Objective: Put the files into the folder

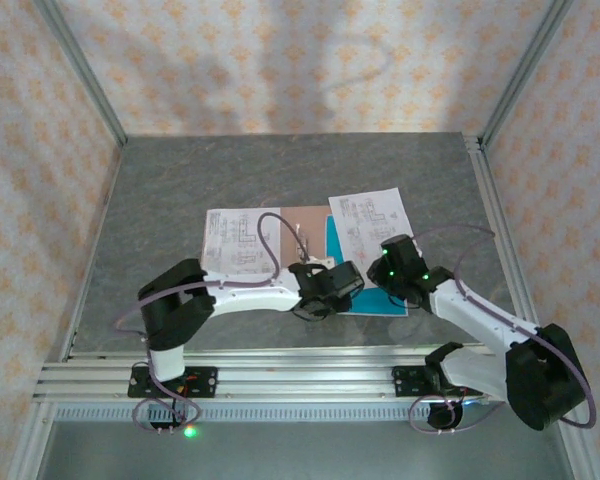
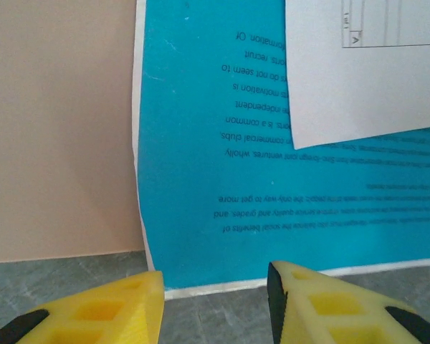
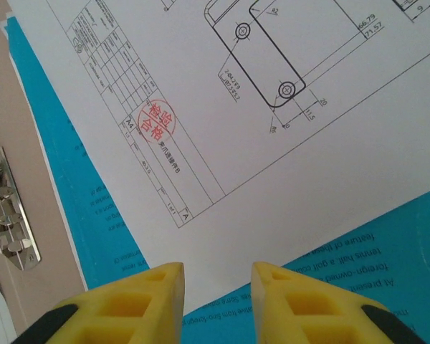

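The plain pinkish-brown card folder (image 1: 315, 225) is lying flat in the middle of the grey stone-patterned table (image 1: 160, 210), with its small metal clip (image 3: 7, 215) showing on the card. One thin white paper sheet printed with black line drawings (image 1: 235, 240) is resting at the folder's left side. I cannot tell whether it is overlapping the card or only touching it.

A teal-blue sheet printed with dark text (image 2: 215, 143) is lying to the right of the folder and a little nearer, its left edge running along the folder's right side. A second white sheet carrying a technical drawing and a round red stamp (image 3: 272, 165) is sitting tilted on top of it, covering its far right part and reaching on towards the far side of the table.

The left end effector (image 2: 215, 276) is hovering at the near edge of the teal-blue sheet, its yellow fingers (image 2: 322, 301) standing spread with nothing between them. The right end effector (image 3: 217, 269) is hanging over the stamped white sheet, where that sheet's near edge is meeting the teal one. Its yellow fingers (image 3: 143, 301) are standing parted by a narrower gap and pinching nothing.
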`<state>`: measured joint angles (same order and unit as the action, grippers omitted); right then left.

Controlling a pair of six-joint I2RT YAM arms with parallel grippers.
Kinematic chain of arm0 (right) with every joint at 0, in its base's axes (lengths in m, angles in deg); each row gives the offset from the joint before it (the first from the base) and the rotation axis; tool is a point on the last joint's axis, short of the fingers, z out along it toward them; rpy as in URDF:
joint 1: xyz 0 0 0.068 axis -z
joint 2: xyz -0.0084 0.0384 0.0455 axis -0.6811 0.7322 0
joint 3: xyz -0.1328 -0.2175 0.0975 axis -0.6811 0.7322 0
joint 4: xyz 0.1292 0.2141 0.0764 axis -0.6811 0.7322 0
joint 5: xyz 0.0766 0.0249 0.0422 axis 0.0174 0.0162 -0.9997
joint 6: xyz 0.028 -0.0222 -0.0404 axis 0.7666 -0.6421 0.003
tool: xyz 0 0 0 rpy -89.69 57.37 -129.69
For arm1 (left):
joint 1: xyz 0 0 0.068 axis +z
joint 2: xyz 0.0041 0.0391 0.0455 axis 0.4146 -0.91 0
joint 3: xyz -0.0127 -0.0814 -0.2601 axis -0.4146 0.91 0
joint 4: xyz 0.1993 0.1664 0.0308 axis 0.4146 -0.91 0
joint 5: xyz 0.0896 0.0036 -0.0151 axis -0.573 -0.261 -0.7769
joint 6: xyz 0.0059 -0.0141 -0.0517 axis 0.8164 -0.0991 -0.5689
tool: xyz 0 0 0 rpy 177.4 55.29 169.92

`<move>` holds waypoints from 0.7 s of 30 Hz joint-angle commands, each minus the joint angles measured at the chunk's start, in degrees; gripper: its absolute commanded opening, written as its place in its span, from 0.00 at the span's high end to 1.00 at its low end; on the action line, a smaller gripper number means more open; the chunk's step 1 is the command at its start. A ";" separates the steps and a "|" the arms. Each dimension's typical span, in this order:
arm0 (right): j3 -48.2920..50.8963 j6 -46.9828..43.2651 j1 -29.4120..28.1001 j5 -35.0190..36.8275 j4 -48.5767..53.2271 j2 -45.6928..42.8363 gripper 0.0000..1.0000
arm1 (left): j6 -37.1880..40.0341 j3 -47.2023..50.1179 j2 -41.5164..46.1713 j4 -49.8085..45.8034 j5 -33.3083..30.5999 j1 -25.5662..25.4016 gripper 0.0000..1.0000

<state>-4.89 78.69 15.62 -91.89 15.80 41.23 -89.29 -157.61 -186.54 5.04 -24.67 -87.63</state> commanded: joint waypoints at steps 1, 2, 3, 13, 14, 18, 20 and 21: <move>0.54 -0.83 0.37 0.40 2.23 -2.15 0.70 | -0.22 -1.86 -0.62 -7.79 -5.54 -0.76 0.58; 0.53 -0.82 0.39 0.40 2.23 -2.33 0.70 | -0.30 -2.23 -0.86 -8.47 -6.11 -0.99 0.58; 0.53 -0.80 0.37 0.40 2.18 -2.40 0.70 | -0.22 -2.46 -1.07 -9.04 -6.69 -1.26 0.59; 1.23 -0.14 0.37 -0.18 0.90 -2.31 0.70 | 0.12 -4.46 -3.50 -10.73 -8.52 -2.29 0.62; 1.24 -0.05 0.40 -0.26 0.88 -2.35 0.70 | 0.34 -5.00 -5.13 -10.64 -8.36 -2.22 0.63; 0.97 -0.06 0.41 -0.37 1.30 -2.51 0.70 | 1.13 -7.33 -8.19 -11.35 -8.43 -2.01 0.70; 0.97 -0.06 0.42 -0.22 1.49 -2.77 0.70 | 1.40 -8.13 -9.02 -11.78 -8.78 -1.93 0.74; 0.97 -0.02 0.41 -0.21 1.48 -2.94 0.70 | 1.53 -8.40 -9.23 -11.87 -8.87 -1.87 0.77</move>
<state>-4.56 78.74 15.73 -92.64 16.39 39.59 -88.31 -164.36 -194.67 -4.71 -31.25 -89.66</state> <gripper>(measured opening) 0.300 0.255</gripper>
